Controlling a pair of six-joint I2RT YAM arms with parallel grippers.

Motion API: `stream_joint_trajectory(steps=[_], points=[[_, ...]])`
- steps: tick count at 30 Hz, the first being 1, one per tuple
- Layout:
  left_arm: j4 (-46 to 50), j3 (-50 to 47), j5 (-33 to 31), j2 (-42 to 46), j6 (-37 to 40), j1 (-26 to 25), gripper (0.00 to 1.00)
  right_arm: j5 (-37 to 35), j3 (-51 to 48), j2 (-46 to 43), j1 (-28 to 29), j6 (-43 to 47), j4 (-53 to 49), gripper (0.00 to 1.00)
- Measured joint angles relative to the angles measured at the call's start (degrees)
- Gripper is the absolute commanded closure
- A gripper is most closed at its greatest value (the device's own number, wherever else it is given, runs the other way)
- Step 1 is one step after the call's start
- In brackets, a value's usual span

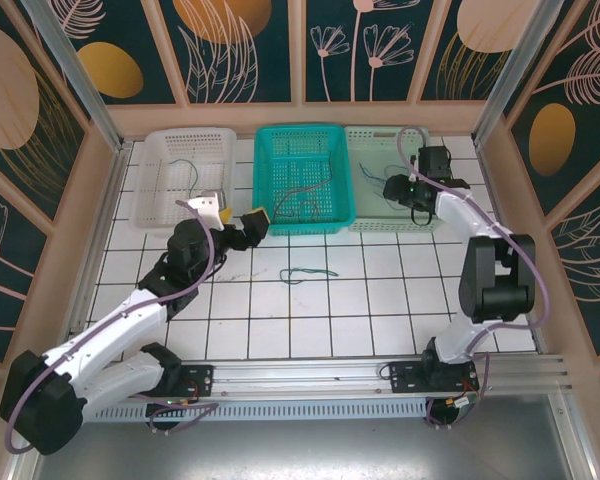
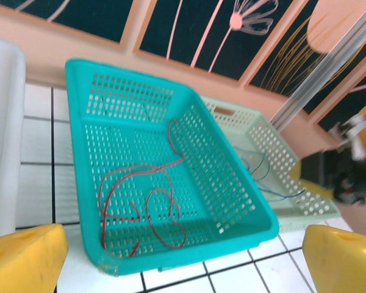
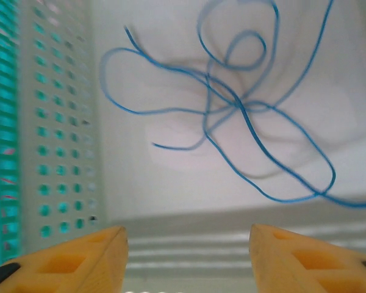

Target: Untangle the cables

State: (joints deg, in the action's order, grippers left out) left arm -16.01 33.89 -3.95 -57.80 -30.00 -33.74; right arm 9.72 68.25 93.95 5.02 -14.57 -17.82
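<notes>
No text, label, brand, number or sign can be read in any view. The wall panels (image 1: 230, 45) carry only flower and leaf drawings, no lettering. The teal basket (image 1: 270, 140), white basket (image 1: 145, 180), pale green basket (image 1: 380, 135) and tiled table (image 1: 360, 300) look plain, and any marking on the arm bases (image 1: 420, 378) is too small to make out.

Red cables (image 2: 147, 206), teal basket (image 2: 79, 152), blue cables (image 3: 238, 105)

Tiled table (image 1: 380, 300), three baskets (image 1: 302, 131), loose cable (image 1: 308, 272)
</notes>
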Motion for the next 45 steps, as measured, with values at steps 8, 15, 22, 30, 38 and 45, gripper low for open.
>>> stream_joint_trajectory(steps=[8, 15, 22, 30, 38, 45], points=[[2.3, 0.1, 10.7, -14.7, 1.7, -0.1, 0.32, 0.7, -8.2, -15.6, 6.3, 0.7, 6.8, 0.41], [5.6, 1.3, 15.6, -24.4, 4.3, -3.5, 0.34, 1.4, -15.0, -18.3, 7.8, 0.4, 8.5, 0.41], [4.3, 3.4, 19.3, -29.9, 4.5, -4.6, 0.41, 2.4, -18.9, -21.3, 7.8, -0.6, 9.4, 0.41], [3.2, 7.1, 22.1, -35.5, 5.4, -5.9, 0.5, 2.4, -18.9, -21.4, 7.8, -0.8, 10.0, 0.4], [3.1, 7.8, 23.5, -36.9, 5.7, -6.4, 0.52, 2.3, -18.9, -21.6, 7.8, -0.8, 10.0, 0.39], [3.1, 8.0, 24.6, -37.1, 6.3, -6.4, 0.65, 2.1, -18.9, -22.8, 7.8, -0.8, 10.0, 0.39]])
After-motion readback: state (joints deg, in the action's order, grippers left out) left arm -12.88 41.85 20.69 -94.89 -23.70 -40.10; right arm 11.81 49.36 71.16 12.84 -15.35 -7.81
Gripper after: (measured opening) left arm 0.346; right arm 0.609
